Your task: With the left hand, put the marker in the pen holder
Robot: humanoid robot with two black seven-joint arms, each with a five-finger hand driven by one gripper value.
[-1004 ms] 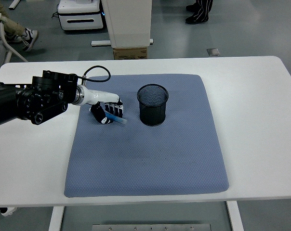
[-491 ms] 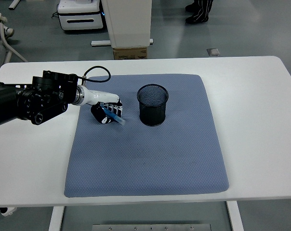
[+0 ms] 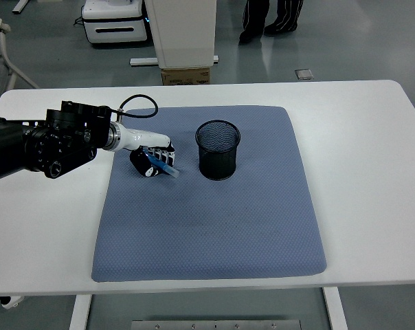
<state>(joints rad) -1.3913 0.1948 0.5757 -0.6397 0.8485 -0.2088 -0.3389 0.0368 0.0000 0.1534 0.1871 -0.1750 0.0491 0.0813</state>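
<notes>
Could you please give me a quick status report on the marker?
Left hand shut on marker, low over mat. Pen holder upright, to its right. Path clear.

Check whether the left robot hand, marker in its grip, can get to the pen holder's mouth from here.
Probably yes: the left robot hand grips the marker beside the pen holder, with only bare mat between them.

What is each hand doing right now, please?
Left hand: closed on the blue marker, low over the mat, left of the pen holder.
Right hand: not in view.
</notes>
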